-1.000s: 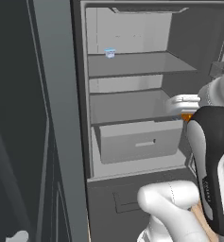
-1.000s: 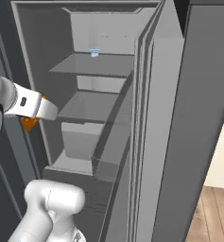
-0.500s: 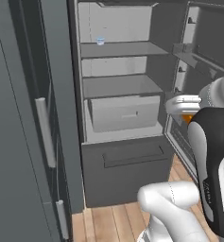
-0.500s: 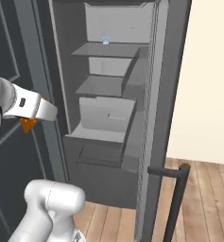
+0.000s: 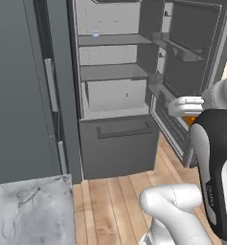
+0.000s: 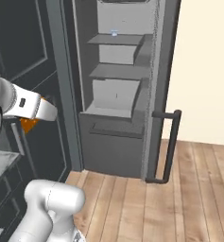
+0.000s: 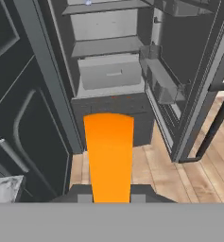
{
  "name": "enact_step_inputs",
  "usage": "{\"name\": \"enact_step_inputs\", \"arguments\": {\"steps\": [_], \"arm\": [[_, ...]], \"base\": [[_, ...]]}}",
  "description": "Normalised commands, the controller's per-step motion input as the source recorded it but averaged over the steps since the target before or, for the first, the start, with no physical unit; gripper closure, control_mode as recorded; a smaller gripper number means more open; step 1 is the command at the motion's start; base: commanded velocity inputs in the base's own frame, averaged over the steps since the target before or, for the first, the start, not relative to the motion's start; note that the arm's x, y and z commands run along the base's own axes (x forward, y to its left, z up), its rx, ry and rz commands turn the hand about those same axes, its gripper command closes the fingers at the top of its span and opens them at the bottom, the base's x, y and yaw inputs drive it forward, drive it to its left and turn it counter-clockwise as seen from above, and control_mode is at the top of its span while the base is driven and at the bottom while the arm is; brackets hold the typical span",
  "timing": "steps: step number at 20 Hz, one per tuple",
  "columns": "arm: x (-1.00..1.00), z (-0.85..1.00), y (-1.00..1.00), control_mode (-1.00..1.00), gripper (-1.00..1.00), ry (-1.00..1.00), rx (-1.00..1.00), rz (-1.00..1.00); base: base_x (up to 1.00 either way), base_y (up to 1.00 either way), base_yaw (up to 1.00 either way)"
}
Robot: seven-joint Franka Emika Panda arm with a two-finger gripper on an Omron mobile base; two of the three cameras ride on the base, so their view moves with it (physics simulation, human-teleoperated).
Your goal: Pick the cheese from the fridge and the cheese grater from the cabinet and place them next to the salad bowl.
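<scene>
**A:** The gripper (image 7: 111, 197) at the bottom centre of the hand view is clamped on the cheese (image 7: 108, 156), that orange slab standing straight up between the fingers.

**B:** I see an orange sliver in the side views too, tucked under the white hand at the right edge of the left base view (image 5: 190, 119), and at the left edge of the right base view (image 6: 29, 124).

**A:** And the fridge (image 5: 112, 91) stands open in the upper middle of the frame, door swung out to the right, shelves and the pale drawer (image 5: 116, 94) showing. The cheese is well clear of it.

**B:** So I'd say the cheese is picked and this is the carry. Next it calls for travelling over to the salad bowl and setting the wedge down beside it, not in it.

**A:** Then the grater from the cabinet, I'd guess. There's a marbled counter corner (image 5: 28, 213) at the lower left.

**B:** Any brand or lettering?

**A:** None I can read. Everything's plain grey, no labels on fridge or door.
</scene>
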Motion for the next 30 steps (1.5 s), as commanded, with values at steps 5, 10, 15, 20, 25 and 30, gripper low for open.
{"name": "enact_step_inputs", "arguments": {"steps": [5,10,15,20,25,30], "arm": [[0.00,0.00,0.00,1.00,1.00,0.00,0.00,0.00],[0.00,0.00,0.00,1.00,1.00,0.00,0.00,0.00],[0.00,0.00,0.00,1.00,1.00,0.00,0.00,0.00],[0.00,0.00,0.00,1.00,1.00,0.00,0.00,0.00],[0.00,0.00,0.00,1.00,1.00,0.00,0.00,0.00],[0.00,0.00,0.00,1.00,1.00,0.00,0.00,0.00]], "base": [[-1.00,0.00,0.00],[-0.45,-0.12,0.22],[-0.30,-0.40,0.30],[-0.28,-0.57,0.44],[-0.83,-0.40,0.73],[-0.37,-0.32,0.97]]}}
